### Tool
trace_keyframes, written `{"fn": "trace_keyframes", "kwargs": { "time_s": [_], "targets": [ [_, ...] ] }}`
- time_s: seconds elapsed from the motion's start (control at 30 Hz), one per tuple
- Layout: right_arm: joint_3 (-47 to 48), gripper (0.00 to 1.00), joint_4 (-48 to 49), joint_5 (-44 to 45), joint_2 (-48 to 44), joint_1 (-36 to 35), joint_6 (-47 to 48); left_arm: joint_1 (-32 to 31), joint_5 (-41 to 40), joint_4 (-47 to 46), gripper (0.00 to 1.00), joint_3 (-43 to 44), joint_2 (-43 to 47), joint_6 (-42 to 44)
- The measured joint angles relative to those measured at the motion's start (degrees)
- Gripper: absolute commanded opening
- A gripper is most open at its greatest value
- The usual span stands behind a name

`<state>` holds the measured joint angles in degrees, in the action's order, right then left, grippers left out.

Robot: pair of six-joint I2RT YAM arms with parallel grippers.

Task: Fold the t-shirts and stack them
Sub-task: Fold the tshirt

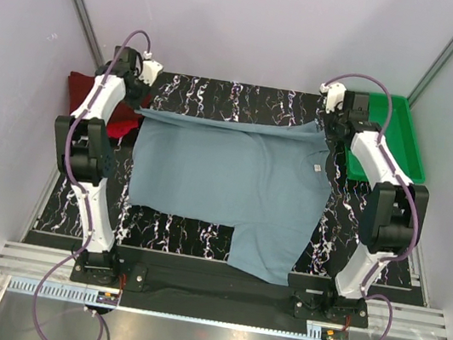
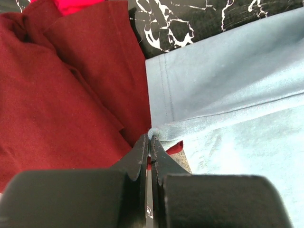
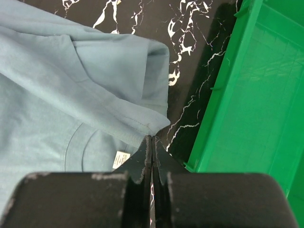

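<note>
Status: early stage; the folding of the last shirt has barely begun

- The blue shirt (image 1: 225, 178) lies spread across the middle of the tabletop (image 1: 174, 231), with one part reaching the near edge. A narrow band along its far edge looks doubled over. No full fold is in place.
- Your left end effector (image 2: 150, 142) is clenched on the shirt's far-left corner, and cloth runs into the tips.
- Your right end effector (image 3: 151, 142) has its jaws together at the far-right corner. The folded edge meets the tips, so I judge it is grasping that cloth.
- The maroon shirt (image 2: 57, 95) and red shirt (image 2: 78, 4) lie piled at the far-left corner, touching the blue shirt's edge. The maroon cloth is creased; I cannot tell how tidy those folds are.
- The tray (image 1: 404, 138) sits at the far-right corner, apart from the blue shirt.

Outstanding: you have the blue shirt's main folds to complete, then its placement on the pile. I rate the task well short of done
</note>
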<state>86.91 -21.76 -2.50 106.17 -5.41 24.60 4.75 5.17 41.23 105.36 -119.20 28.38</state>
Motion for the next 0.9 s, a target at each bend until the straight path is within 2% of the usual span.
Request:
{"fn": "trace_keyframes", "kwargs": {
  "time_s": [0.9],
  "targets": [
    [-8.26, 0.0, -1.62, 0.07, -10.54, 2.19, 0.0, 1.68, 2.84, 5.18, 0.0, -2.49, 1.95, -0.22]
  ]
}}
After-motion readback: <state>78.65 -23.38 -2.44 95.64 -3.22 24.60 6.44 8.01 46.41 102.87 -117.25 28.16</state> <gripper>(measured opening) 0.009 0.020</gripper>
